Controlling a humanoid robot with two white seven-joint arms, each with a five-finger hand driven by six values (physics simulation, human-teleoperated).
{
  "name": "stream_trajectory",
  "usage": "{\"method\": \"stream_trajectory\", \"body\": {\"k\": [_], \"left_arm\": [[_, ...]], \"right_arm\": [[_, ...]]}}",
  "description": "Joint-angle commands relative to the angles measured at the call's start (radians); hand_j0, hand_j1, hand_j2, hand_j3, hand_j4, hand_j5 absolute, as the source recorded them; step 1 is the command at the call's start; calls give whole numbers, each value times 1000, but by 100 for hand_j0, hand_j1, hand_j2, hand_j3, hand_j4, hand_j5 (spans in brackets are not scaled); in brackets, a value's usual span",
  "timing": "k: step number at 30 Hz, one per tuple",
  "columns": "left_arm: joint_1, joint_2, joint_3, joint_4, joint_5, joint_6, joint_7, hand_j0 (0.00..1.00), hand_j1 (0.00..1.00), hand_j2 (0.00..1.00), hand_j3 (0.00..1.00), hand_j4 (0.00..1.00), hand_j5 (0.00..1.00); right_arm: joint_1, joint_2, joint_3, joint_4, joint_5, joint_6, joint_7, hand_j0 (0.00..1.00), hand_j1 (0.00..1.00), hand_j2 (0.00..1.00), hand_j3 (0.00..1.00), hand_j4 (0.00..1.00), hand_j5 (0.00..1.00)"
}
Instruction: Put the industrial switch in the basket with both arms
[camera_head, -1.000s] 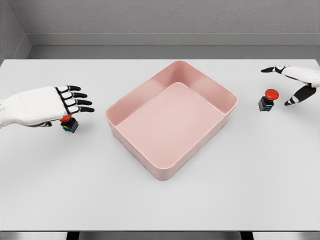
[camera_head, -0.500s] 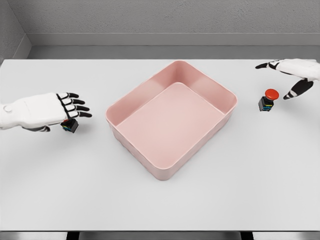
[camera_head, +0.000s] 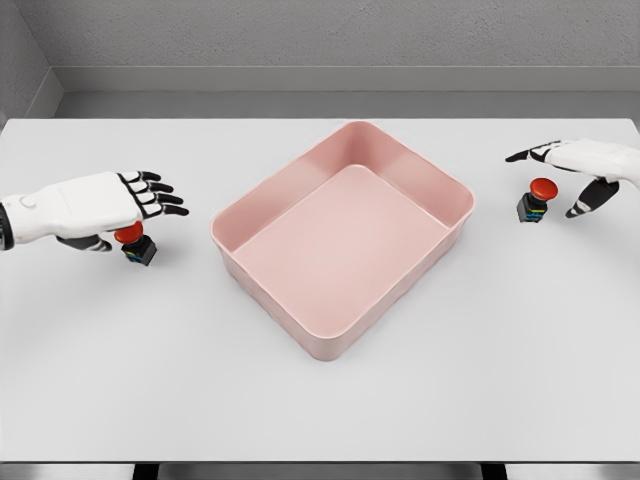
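On the white table (camera_head: 320, 400), a pink basket (camera_head: 440, 238), seemingly empty.

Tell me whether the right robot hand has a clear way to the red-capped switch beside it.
Probably yes. The right robot hand hovers open just right of the red-capped black industrial switch, thumb and fingers spread on either side, and nothing on the white table stands between them.

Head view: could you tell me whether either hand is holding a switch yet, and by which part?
Nothing is visibly held. The left hand hovers over the left switch, fingers extended; the right hand is spread open around the right switch, apart from it.
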Motion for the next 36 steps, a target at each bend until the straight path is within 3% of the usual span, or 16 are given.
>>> {"method": "stream_trajectory", "body": {"k": [1,7,17,36], "left_arm": [[-2,-12,-25,26,1,1,0,100,100,100,100,100,100],[-8,-13,-63,56,-5,1,1,100,100,100,100,100,100],[-8,-12,-63,57,-6,1,6,100,100,100,100,100,100],[-17,-33,-63,83,29,1,35,100,100,100,100,100,100]], "right_arm": [[0,-3,3,-7,-6,3,-5,100,100,100,100,100,100],[0,-3,9,-12,-6,3,-5,97,97,97,97,97,97],[-2,0,33,-6,-6,3,-5,94,94,94,94,94,94],[-5,2,45,-9,-6,3,-3,80,80,80,80,80,80]]}}
